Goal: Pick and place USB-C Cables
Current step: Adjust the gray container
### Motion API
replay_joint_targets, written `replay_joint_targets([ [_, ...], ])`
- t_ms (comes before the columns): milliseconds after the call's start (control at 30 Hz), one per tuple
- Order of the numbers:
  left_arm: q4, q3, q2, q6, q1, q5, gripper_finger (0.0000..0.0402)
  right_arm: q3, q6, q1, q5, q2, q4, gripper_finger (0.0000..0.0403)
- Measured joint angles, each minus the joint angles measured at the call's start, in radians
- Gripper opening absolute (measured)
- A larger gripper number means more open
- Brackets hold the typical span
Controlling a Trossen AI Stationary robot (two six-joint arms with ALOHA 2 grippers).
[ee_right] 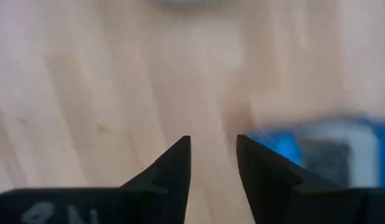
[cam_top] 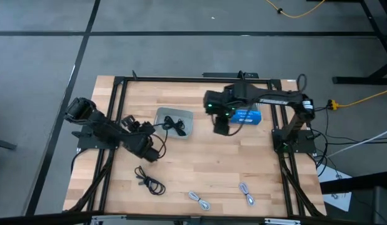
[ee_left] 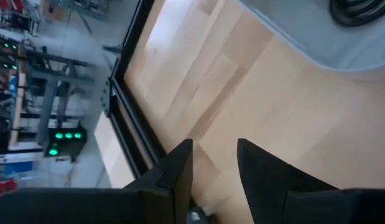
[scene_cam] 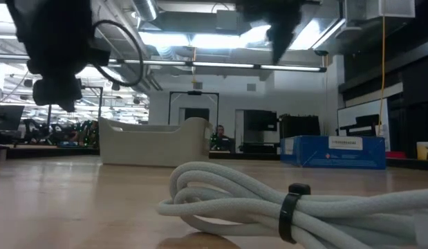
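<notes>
Hovering empty beside the grey tray, the left gripper is slightly parted; the right gripper, likewise parted and empty, hangs near the blue box.

blue box blurred, grey cable cut off — frame edge

Grey floor (ceiling lights, prob. fluorescent).

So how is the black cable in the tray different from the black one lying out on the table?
The black cable in the tray rests inside the translucent grey tray, near the left claw; the black cable on the table lies on bare wood nearer the front edge. The one in the tray is bunched compactly, while the one on the table sprawls in looser loops. Both are thin, black and short.
</notes>
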Motion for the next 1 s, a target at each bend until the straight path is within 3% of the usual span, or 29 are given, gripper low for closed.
replay_joint_targets([
  [200,0.041,0.000,-0.105,0.240,0.117,0.038,0.0119,-0.048,0.183,0.046,0.217,-0.158,-0.095,0.0129],
  [433,0.321,-0.009,-0.278,0.778,0.294,0.228,0.0119,-0.204,0.336,0.105,0.279,-0.373,-0.100,0.0129],
  [733,0.347,-0.011,-0.225,1.164,0.553,0.387,0.0119,-0.491,0.560,0.189,0.278,-0.622,-0.092,0.0129],
  [1000,0.508,-0.010,-0.108,1.306,0.623,0.518,0.0119,-0.680,0.730,0.232,0.277,-0.766,-0.083,0.0129],
])
